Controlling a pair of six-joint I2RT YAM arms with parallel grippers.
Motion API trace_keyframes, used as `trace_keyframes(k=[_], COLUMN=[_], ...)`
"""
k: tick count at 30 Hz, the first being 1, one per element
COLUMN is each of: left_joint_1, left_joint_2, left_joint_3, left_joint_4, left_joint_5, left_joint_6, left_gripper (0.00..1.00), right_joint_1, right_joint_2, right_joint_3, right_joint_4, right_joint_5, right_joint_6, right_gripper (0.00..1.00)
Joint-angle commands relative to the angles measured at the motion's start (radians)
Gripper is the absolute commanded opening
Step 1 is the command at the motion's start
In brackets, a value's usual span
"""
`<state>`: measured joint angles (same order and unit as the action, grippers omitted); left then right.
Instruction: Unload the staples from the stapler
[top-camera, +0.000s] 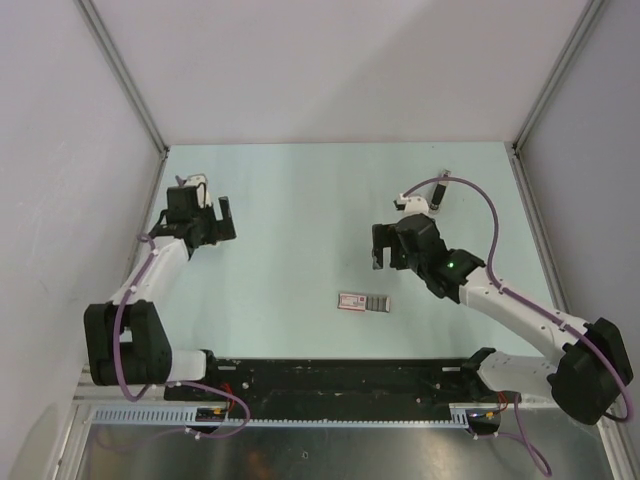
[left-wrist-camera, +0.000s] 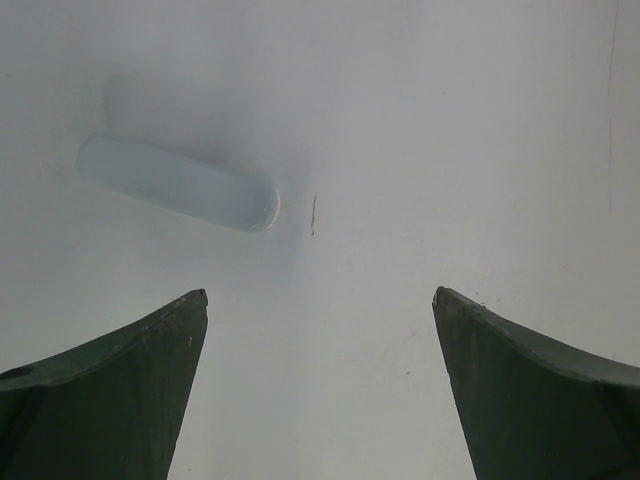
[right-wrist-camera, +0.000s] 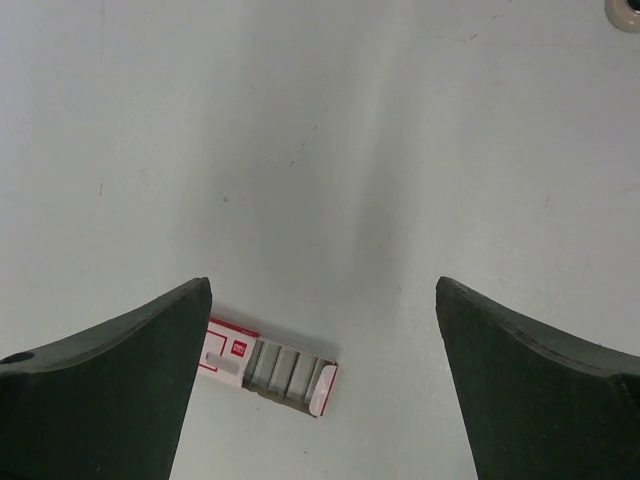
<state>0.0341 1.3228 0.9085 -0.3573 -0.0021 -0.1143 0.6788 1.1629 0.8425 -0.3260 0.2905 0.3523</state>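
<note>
My left end effector released, bar at 11 o'clock; my right end effector released, box at 7 o'clock; stapler 1 o'clock of box

- I see a red label on the staple box below my right wrist, but its print is too small to read.
- No other text is legible.

Tabletop inventory: one stapler, one staple box, one pale bar. End effectors: two, namely one left end effector, one right end effector.
</note>
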Motion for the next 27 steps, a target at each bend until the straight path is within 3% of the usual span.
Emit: trace_keyframes(k=[1,16,27], left_joint_1=[0.016,0.089,0.101], left_joint_2=[0.060,0.248,0.351], left_joint_3=[-0.014,0.068,0.145], left_joint_4=[0.042,0.046,0.046], left_joint_5=[0.016,0.021,-0.030], left_joint_6=[-0.137,-0.212,-0.238], left_gripper=[1.00,1.00,0.97], right_joint_1=[0.044,0.094,0.093], right_joint_2=[0.021,0.035,0.132], right_joint_3=[0.043,0.039,0.038], right_joint_4=[0.003,0.089,0.161], right_joint_5=[0.071,0.040,0.021], right_joint_6=[-0.036,-0.093,-0.116], right_gripper=[0.99,0.99,0.99])
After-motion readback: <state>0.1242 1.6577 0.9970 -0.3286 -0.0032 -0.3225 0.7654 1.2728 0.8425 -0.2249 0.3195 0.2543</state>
